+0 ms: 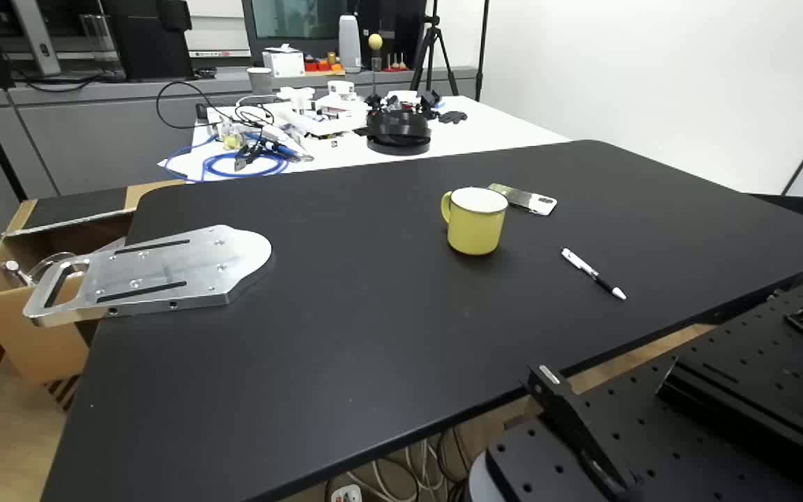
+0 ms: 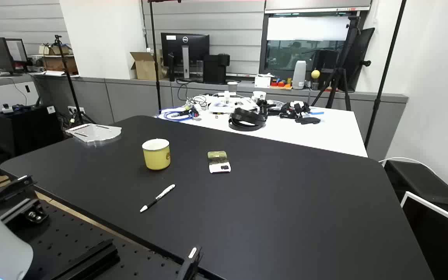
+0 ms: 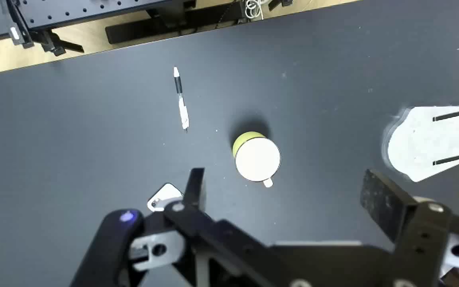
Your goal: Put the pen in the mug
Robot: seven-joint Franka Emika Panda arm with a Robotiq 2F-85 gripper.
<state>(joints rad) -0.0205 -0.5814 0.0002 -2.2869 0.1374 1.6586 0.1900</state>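
As pen (image 1: 593, 274) lies near mug (image 1: 475, 227), phone (image 2: 219, 162) nearby, metal plate (image 1: 182, 265) well apart

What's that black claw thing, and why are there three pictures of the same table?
That's the tool, the grabbing end of a robot arm. Two pictures come from cameras outside the robot; the third comes from one on its wrist, looking down past the tool. On the black table stands a yellow mug; a pen, a flat phone-like thing and a silvery metal plate lie there too. The tool is open and holds nothing.
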